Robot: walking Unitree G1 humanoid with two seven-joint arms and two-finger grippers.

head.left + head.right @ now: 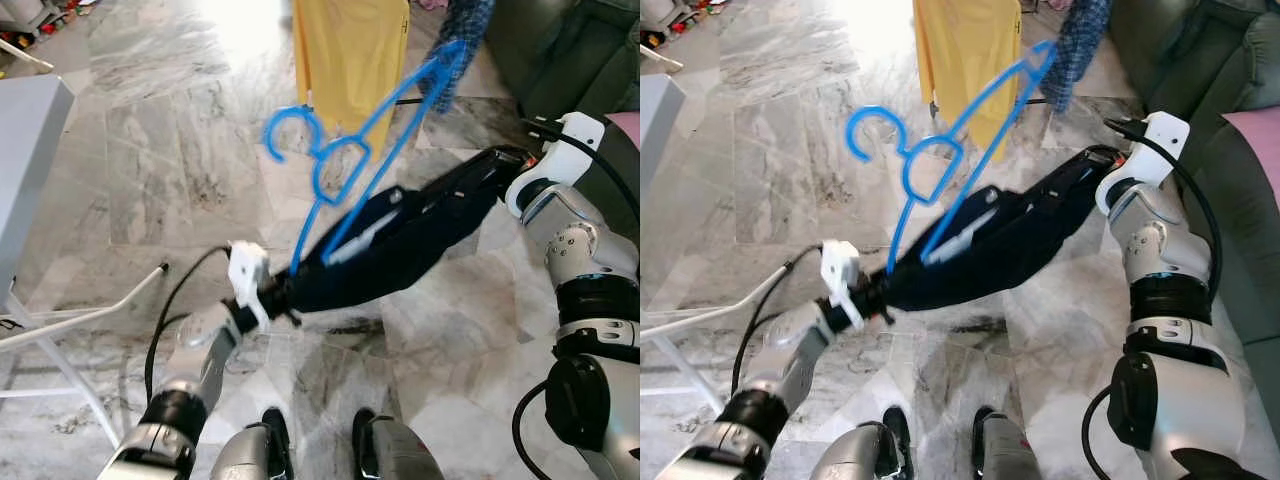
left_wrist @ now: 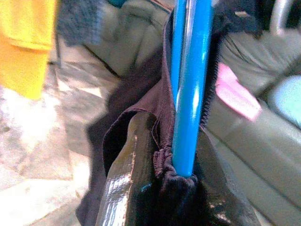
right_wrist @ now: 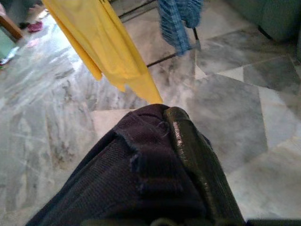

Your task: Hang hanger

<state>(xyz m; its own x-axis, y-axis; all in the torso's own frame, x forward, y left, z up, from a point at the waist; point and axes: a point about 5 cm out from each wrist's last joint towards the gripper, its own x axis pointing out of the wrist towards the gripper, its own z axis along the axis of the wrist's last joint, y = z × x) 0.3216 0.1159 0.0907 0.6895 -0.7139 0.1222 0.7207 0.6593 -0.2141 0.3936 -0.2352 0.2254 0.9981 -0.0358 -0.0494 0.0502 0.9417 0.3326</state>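
A blue plastic hanger point(image 1: 320, 152) sticks up out of a dark navy garment point(image 1: 400, 250) that hangs stretched between my two grippers above the marble floor. My left gripper point(image 1: 290, 298) is shut on the lower end of the garment, where the hanger's blue bar point(image 2: 190, 89) runs into the cloth beside one black finger point(image 2: 127, 179). My right gripper point(image 1: 500, 160) is shut on the upper end, with dark cloth bunched over its finger point(image 3: 200, 155). The hanger's hook points up and left, free in the air.
A yellow garment point(image 1: 350, 50) and a blue checked cloth point(image 1: 465, 30) hang straight ahead. A green sofa point(image 1: 570, 50) with a pink cushion point(image 1: 628, 125) stands on the right. A grey board point(image 1: 30, 140) on white legs point(image 1: 80, 320) stands at the left.
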